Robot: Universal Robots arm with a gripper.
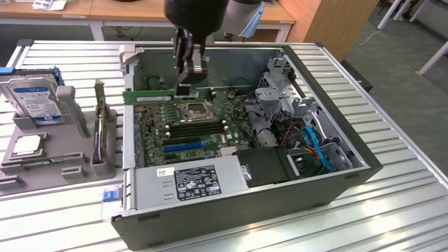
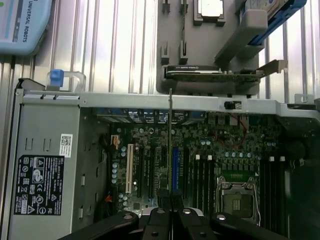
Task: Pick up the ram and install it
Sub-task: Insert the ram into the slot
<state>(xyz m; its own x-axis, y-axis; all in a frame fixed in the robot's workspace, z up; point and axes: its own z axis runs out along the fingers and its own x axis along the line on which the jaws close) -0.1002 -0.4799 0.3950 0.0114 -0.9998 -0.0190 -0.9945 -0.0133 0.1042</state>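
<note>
The gripper (image 1: 185,87) hung over the far half of the open case (image 1: 245,215), its fingers closed narrowly on the top edge of the ram (image 1: 150,96). The green stick was held level and on edge, its length running across the case. Most of it stuck out toward the exterior view's left. It hung above the motherboard (image 1: 150,123), just beyond the CPU socket (image 1: 194,111), and was not yet seated in any slot. In the wrist view the ram (image 2: 170,130) appeared edge-on as a thin line rising from the gripper (image 2: 170,200).

The case lay on its side on a slatted table (image 1: 392,210). Inside it, the black memory slots (image 1: 196,127) lay just nearer than the socket. The power supply (image 1: 189,181) filled the near side, and blue cables (image 1: 318,149) curled in the near right corner.

A grey tray (image 1: 70,163) stood beside the case on the exterior view's left. It held a hard drive (image 1: 35,97) upright at its far end, a processor chip (image 1: 28,144) lying flat, and a dark card (image 1: 102,131) standing on edge nearest the case.
</note>
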